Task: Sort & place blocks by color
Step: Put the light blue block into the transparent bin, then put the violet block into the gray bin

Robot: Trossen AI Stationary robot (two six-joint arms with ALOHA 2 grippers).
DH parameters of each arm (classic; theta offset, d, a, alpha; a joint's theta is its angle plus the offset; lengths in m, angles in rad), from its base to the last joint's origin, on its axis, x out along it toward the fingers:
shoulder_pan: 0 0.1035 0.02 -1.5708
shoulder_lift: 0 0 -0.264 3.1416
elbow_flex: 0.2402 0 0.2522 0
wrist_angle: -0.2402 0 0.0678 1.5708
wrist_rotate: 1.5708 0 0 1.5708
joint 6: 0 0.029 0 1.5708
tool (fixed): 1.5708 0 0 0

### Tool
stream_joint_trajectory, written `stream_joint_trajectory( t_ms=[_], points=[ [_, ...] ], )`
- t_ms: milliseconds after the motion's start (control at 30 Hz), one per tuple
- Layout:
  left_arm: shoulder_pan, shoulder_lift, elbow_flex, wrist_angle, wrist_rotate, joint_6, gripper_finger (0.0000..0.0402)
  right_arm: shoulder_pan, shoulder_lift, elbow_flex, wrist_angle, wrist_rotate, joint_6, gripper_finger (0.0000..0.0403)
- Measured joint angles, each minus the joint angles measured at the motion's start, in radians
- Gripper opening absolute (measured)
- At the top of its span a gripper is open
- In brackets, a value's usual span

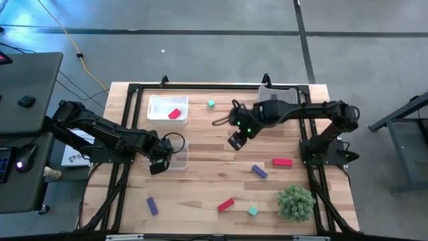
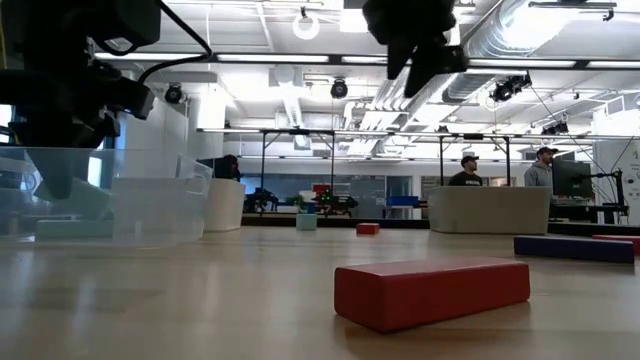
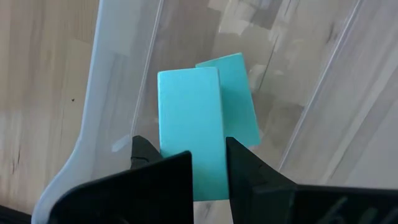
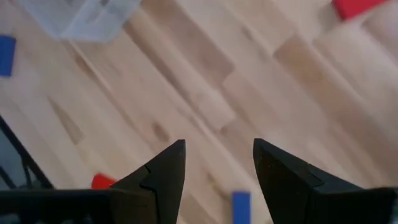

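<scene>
My left gripper (image 1: 159,163) points down over a clear bin (image 1: 179,156) at the table's left middle, shut on nothing above a teal block (image 3: 189,124). A second teal block (image 3: 242,106) lies flat on that bin's floor. My right gripper (image 1: 235,140) hangs open above the table's middle, nothing between its fingers (image 4: 217,168). A red block (image 1: 175,114) lies in the far-left bin (image 1: 160,102). Loose on the wood lie red blocks (image 1: 282,162) (image 1: 226,204), purple blocks (image 1: 259,171) (image 1: 152,205) and teal cubes (image 1: 211,103) (image 1: 253,211). My left gripper holds nothing between its two fingers, coming from above and pointing down. The block lies below the fingers in the bin. I cannot tell whether its lower end touches the bin's floor.
A third clear bin (image 1: 275,94) stands at the far right under the right arm. A green spiky plant ball (image 1: 295,202) sits near the front right corner. In the low view a red block (image 2: 430,290) lies closest. Bare wood lies between the bins and the loose blocks.
</scene>
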State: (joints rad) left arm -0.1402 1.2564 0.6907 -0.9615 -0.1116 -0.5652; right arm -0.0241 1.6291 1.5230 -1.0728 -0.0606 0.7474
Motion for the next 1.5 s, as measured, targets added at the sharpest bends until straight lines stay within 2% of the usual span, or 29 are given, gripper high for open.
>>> stream_joint_trajectory(
  t_ms=[267, 633, 833, 1000, 1267, 1500],
  points=[
    [0.0, 0.0, 0.0, 0.0, 0.0, 0.0, 0.0012, 0.135, 0.0, 0.0, -0.093, 0.027, 0.121, 0.0178],
    [0.0, 0.0, 0.0, -0.002, 0.026, -0.006, 0.0101, 0.288, 0.0, 0.0, -0.138, 0.064, 0.153, 0.0178],
    [0.003, 0.0, 0.0, -0.002, 0.026, -0.009, 0.0127, 0.355, 0.0, 0.0, -0.192, 0.071, 0.184, 0.0178],
    [0.003, 0.0, 0.0, -0.002, 0.026, -0.009, 0.0137, 0.395, 0.0, 0.0, -0.21, 0.078, 0.199, 0.0186],
    [0.003, 0.0, 0.0, -0.007, 0.031, -0.008, 0.0136, 0.438, 0.0, 0.0, -0.325, 0.119, 0.267, 0.024],
    [0.003, 0.0, 0.0, -0.007, 0.032, 0.015, 0.0138, 0.446, -0.001, -0.023, -0.309, 0.138, 0.285, 0.0243]
  ],
)
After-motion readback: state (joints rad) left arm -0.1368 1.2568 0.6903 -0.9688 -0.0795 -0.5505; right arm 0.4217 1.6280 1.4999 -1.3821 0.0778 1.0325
